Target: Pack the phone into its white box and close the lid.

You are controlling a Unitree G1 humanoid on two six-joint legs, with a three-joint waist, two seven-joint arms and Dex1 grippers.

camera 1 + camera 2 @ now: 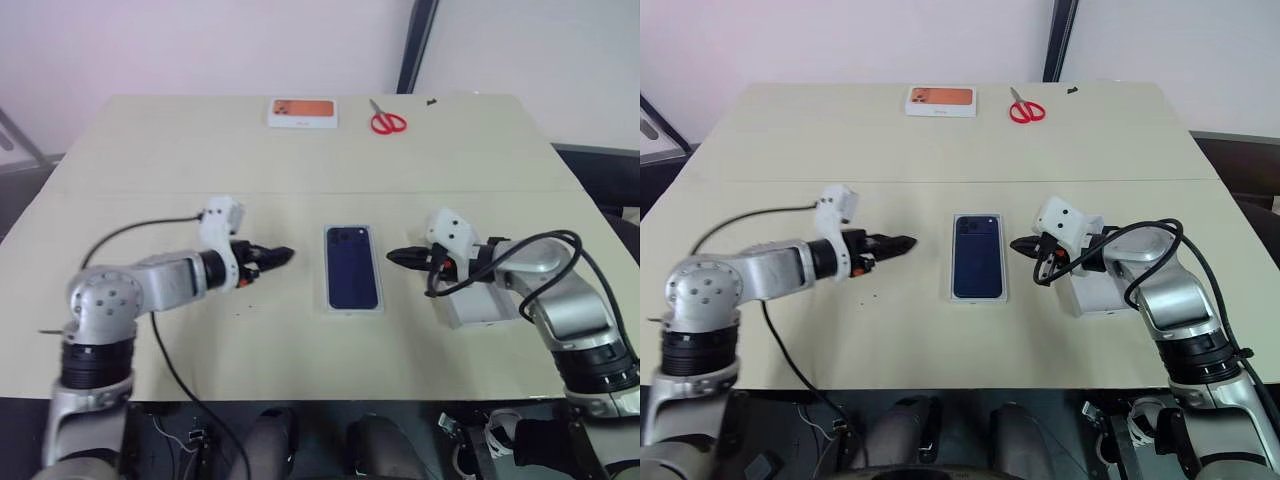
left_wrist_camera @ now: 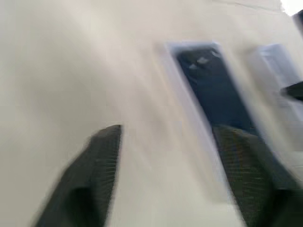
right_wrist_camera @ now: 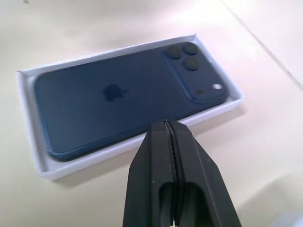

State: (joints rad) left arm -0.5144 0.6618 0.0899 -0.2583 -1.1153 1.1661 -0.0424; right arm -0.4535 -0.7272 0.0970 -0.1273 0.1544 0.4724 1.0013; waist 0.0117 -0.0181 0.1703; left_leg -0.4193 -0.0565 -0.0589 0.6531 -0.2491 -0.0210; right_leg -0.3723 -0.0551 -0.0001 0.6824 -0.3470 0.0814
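Phone (image 3: 118, 99) lies camera-side up inside white box (image 3: 29, 123) at counter (image 1: 300, 160) centre. Right claw (image 3: 166, 124) pressed closed, empty, just beside box edge. Left claw (image 1: 283, 255) parted (fingers apart, nothing held), near box's other side. Lid (image 1: 478, 305) under right arm.

The phone (image 1: 352, 267) lies in the white box (image 1: 327, 300) between both claws

The counter (image 1: 150, 160) is big and pale. In the middle lies the white box (image 1: 352, 308) with the phone (image 1: 352, 268) inside it. On the right near side lies the lid (image 1: 478, 306), under the right arm. At the far edge lie a white box with an orange picture (image 1: 302, 112) and red scissors (image 1: 386, 120).
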